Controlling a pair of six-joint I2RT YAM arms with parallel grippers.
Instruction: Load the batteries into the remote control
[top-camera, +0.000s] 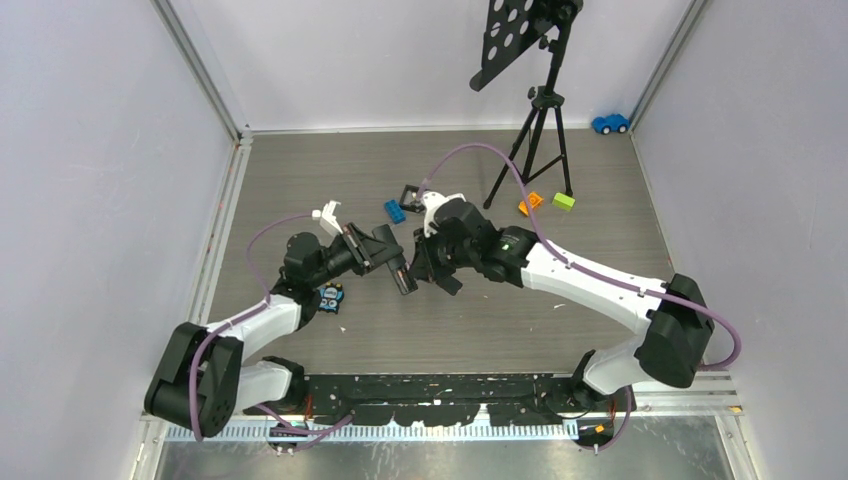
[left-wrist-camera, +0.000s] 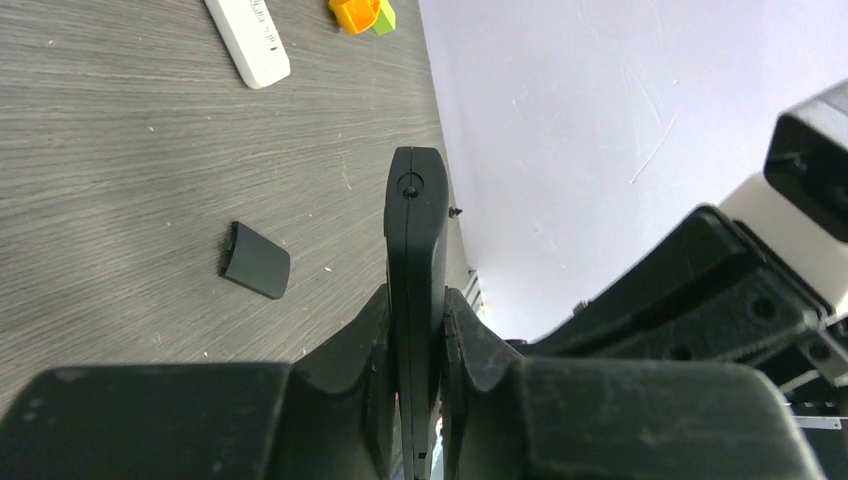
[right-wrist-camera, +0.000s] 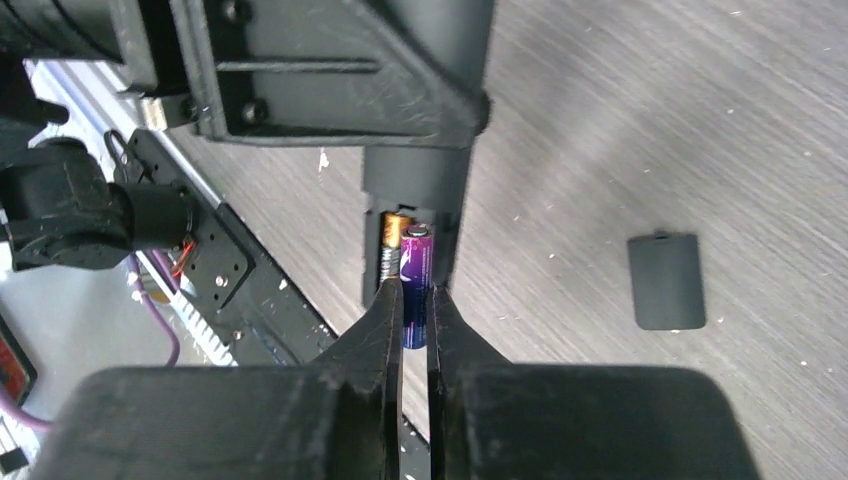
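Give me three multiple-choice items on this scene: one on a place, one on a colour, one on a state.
1. Where is the battery cover? A) flat on the table, apart from the remote; B) clipped onto the remote; C) held in the air.
2. The battery in the right end effector is: A) green; B) purple; C) white.
3. The left end effector is: A) wide open; B) shut on the remote; C) shut on nothing.
Answers: 1A, both wrist views show it lying alone on the wood; 2B, its purple casing shows in the right wrist view; 3B, the left wrist view shows the remote clamped edge-on.
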